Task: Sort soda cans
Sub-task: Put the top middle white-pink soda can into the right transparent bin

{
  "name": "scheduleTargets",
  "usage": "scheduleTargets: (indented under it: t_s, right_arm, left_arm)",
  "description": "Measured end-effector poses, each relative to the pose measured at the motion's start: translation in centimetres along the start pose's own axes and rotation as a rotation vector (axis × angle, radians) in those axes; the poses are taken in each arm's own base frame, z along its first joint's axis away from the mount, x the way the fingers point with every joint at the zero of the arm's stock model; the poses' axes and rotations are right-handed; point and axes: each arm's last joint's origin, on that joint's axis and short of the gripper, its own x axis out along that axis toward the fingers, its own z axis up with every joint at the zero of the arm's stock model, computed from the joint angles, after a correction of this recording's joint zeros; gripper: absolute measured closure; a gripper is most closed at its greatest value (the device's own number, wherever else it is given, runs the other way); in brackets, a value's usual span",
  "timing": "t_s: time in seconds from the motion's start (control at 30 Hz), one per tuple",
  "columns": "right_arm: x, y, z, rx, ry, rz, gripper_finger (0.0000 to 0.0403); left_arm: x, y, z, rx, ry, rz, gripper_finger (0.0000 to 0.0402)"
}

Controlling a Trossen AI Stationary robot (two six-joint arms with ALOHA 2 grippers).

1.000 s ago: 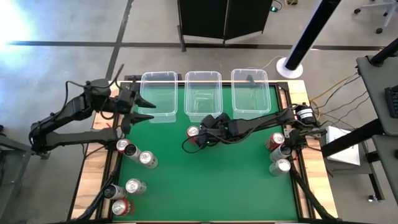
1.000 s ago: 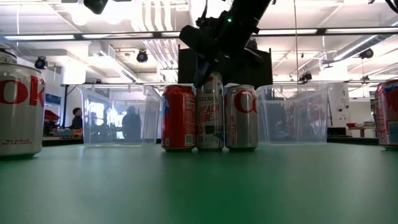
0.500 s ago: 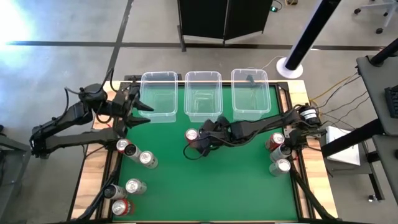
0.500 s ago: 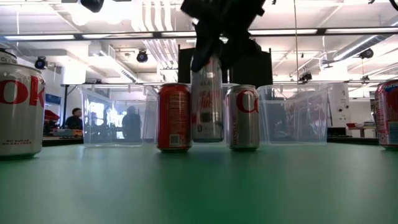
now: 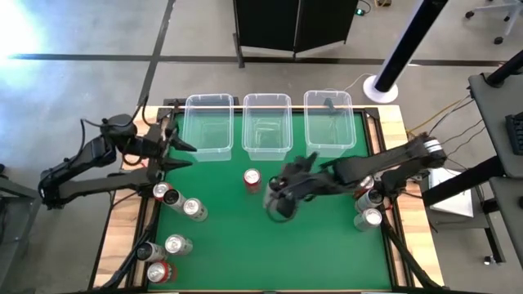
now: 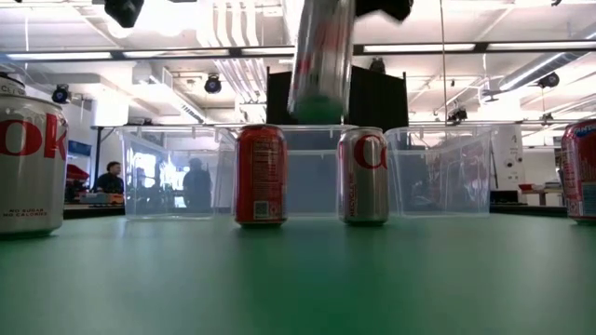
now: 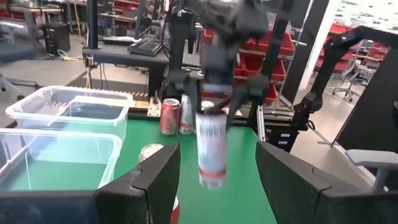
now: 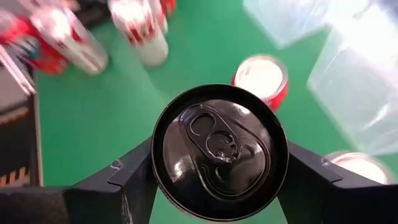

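One can clamped betw. right gripper jaws, off table.

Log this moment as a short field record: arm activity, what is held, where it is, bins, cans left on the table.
right gripper: shut on a dark-topped can, lifted off the table
left gripper: open, waiting beside the left bin
bins: three clear, in a row at the far edge
below lifted can: red can, silver can, standing
other cans: clusters at both sides

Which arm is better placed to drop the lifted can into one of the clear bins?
The right. Its pincer already grips the dark-topped metal can, raised off the green mat just in front of the clear plastic bins. The left pincer is empty, open beside the leftmost bin.
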Motion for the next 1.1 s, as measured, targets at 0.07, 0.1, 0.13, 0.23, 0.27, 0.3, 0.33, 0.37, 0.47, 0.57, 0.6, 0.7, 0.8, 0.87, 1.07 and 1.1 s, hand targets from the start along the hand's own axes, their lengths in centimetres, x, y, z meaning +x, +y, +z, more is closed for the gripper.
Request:
scheduleTargets:
  t_s: [0.07, 0.1, 0.13, 0.23, 0.27, 0.3, 0.33, 0.37, 0.47, 0.57, 0.6, 0.7, 0.8, 0.87, 1.07, 1.1]
  right_arm:
    - [-2.3, -0.7, 0.5, -0.015, -0.060, -0.042, 0.0152]
    - [-3.5, -1.2, 0.7, -0.016, -0.081, -0.073, 0.0153]
    - [-4.7, -1.9, 0.8, -0.014, -0.102, -0.111, 0.0154]
    - [-7.9, -4.5, 1.1, 0.001, -0.167, -0.260, 0.0155]
    - [-8.8, -5.5, 1.1, 0.016, -0.189, -0.319, 0.0155]
    - [-9.6, -6.6, 1.1, 0.029, -0.203, -0.381, 0.0155]
    - [-10.1, -7.7, 1.1, 0.041, -0.211, -0.435, 0.0154]
    - [-10.6, -8.8, 1.2, 0.058, -0.218, -0.483, 0.0154]
    - [-10.9, -12.0, 1.3, 0.097, -0.204, -0.577, 0.0153]
    - [-10.3, -15.0, 1.2, 0.090, -0.148, -0.660, 0.0154]
    - [-10.0, -16.0, 1.0, 0.090, -0.126, -0.673, 0.0154]
    - [-9.1, -18.9, 0.5, 0.106, -0.101, -0.698, 0.0153]
    - [-7.6, -21.3, -0.2, 0.110, -0.120, -0.657, 0.0152]
    - [-6.2, -22.7, -0.9, 0.114, -0.138, -0.604, 0.0154]
    - [-2.5, -26.4, -3.6, 0.121, -0.127, -0.644, 0.0150]
    - [-2.3, -26.8, -3.8, 0.129, -0.135, -0.646, 0.0150]
  left_arm:
    - [-0.4, -0.2, -0.1, 0.005, -0.013, -0.001, 0.0207]
    - [-0.6, -0.3, -0.2, 0.006, -0.018, -0.002, 0.0207]
    - [-0.7, -0.4, -0.3, 0.005, -0.024, -0.001, 0.0207]
    - [-1.0, -0.5, -0.7, -0.010, -0.030, -0.002, 0.0207]
    - [-1.0, -0.5, -0.9, -0.020, -0.029, -0.001, 0.0207]
    - [-1.0, -0.5, -1.0, -0.026, -0.035, 0.011, 0.0207]
    - [-1.0, -0.4, -1.1, -0.025, -0.046, 0.026, 0.0207]
    - [-1.0, -0.3, -1.3, -0.022, -0.060, 0.040, 0.0207]
    - [-0.7, 0.0, -1.9, -0.011, -0.105, 0.065, 0.0207]
    - [-0.4, 0.2, -2.2, -0.011, -0.148, 0.069, 0.0207]
    - [-0.4, 0.3, -2.3, -0.014, -0.154, 0.069, 0.0207]
    - [-0.3, 0.3, -2.4, -0.022, -0.153, 0.083, 0.0207]
    - [-0.4, 0.3, -2.2, -0.023, -0.156, 0.084, 0.0207]
    - [-0.5, 0.2, -2.0, -0.019, -0.164, 0.084, 0.0207]
    - [-0.9, -0.1, -1.3, -0.013, -0.177, 0.083, 0.0207]
    - [-1.0, -0.2, -1.2, -0.013, -0.176, 0.083, 0.0207]
